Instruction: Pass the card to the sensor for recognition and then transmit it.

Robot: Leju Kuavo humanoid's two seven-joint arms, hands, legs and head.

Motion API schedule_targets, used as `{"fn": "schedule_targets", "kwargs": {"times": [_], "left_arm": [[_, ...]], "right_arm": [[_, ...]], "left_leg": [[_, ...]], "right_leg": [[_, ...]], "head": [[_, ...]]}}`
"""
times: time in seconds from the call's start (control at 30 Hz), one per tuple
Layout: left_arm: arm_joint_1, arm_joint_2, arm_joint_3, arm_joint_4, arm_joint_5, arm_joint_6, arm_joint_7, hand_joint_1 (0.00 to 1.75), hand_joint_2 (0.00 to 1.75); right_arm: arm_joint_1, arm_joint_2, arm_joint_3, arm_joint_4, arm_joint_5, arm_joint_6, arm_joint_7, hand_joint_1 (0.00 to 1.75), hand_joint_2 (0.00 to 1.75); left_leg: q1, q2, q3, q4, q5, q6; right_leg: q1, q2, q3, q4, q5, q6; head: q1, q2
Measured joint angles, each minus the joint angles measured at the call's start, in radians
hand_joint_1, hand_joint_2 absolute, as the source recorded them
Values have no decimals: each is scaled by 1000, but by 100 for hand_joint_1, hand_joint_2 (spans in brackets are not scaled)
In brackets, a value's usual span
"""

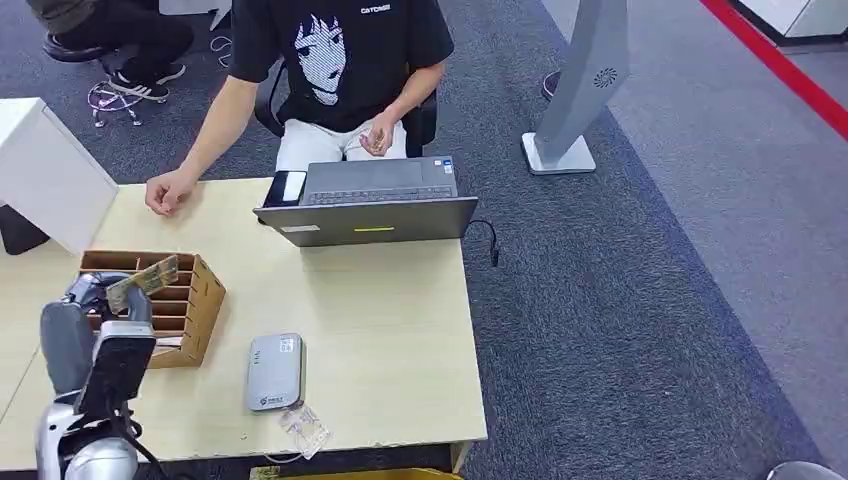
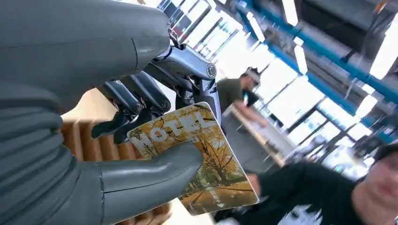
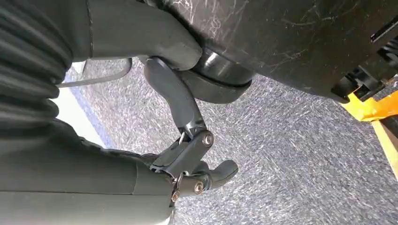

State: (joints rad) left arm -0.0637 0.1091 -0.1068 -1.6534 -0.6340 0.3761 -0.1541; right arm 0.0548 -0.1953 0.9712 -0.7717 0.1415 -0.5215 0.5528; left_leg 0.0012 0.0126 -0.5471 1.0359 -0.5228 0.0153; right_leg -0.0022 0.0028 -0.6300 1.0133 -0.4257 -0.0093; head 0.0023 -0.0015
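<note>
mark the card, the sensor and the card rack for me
card (image 2: 213, 159), left wrist view, printed face below the thumb.
sensor (image 1: 275, 372), head view, middle of its grey top.
card rack (image 1: 205, 300), head view, brown side wall.

Yellow autumn-tree plastic card (image 2: 197, 159), frame centre: white letters "HOTEL". Person's black T-shirt (image 1: 345, 50), top centre: small white print, unreadable.

An open laptop (image 1: 372, 205) sits at the bench's (image 1: 390, 330) far edge before a seated person (image 1: 335, 75); a white box (image 1: 45, 170) stands nearby.
</note>
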Motion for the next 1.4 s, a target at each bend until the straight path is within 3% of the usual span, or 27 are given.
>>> {"fn": "schedule_targets", "kwargs": {"times": [0.3, 0.5, 0.63, 0.87, 1.03, 1.07, 1.1, 1.13, 1.33, 1.4], "left_arm": [[-32, 33, 18, -77, -34, 34, -8, 175, 175], [-143, 129, 66, -73, -104, -2, 90, 175, 175], [-194, 172, 122, 1, -120, -11, 131, 175, 175], [-204, 169, 153, 130, -109, 4, 151, 175, 175], [-204, 151, 153, 170, -65, 11, 151, 175, 175], [-205, 148, 153, 174, -54, 11, 151, 10, 175], [-207, 145, 153, 176, -41, 11, 150, 10, 175], [-207, 141, 153, 179, -22, 11, 148, 0, 175], [-209, 124, 153, 182, 53, -9, 139, 0, 175], [-215, 122, 153, 185, 70, -48, 141, 0, 175]], "right_arm": [[0, 0, -2, -3, 11, 9, -1, 0, 175], [3, 0, -18, -2, 29, 27, -15, 0, 175], [4, 0, -31, 2, 42, 41, -26, 0, 175], [8, 9, -61, 7, 42, 45, -37, 0, 175], [15, 12, -79, 7, 43, 45, -37, 0, 175], [16, 12, -81, 6, 45, 45, -35, 0, 175], [17, 12, -84, 6, 45, 45, -35, 0, 175], [19, 12, -89, 5, 50, 45, -34, 0, 175], [27, 12, -103, 0, 61, 44, -27, 0, 175], [31, 12, -104, -2, 61, 42, -23, 0, 175]], "left_leg": [[0, 0, 0, 0, 0, 0], [0, 0, 0, 0, 1, -2], [0, 0, 0, 0, 1, -2], [0, 0, 0, 0, 2, -2], [0, 1, -1, 0, 1, -1], [0, 2, -1, 0, 1, -1], [0, 2, -1, 0, 1, -1], [0, 2, -1, 0, 1, -1], [0, 1, -2, 0, 1, -1], [0, 1, -2, 0, 1, -1]], "right_leg": [[0, 0, 0, 0, 0, 0], [0, 0, 0, 0, 0, 0], [0, 0, 0, 1, 0, 0], [0, 1, -1, 1, 1, 0], [0, 2, -2, 1, 1, 0], [0, 3, -2, 1, 1, 0], [0, 3, -2, 0, 1, 0], [0, 3, -3, 0, 1, 0], [0, 2, -3, 0, 1, 0], [0, 2, -3, 0, 1, 0]], "head": [[0, 0], [0, 0], [0, 0], [0, 0], [0, 0], [0, 0], [0, 0], [0, 0], [0, 0], [0, 0]]}}
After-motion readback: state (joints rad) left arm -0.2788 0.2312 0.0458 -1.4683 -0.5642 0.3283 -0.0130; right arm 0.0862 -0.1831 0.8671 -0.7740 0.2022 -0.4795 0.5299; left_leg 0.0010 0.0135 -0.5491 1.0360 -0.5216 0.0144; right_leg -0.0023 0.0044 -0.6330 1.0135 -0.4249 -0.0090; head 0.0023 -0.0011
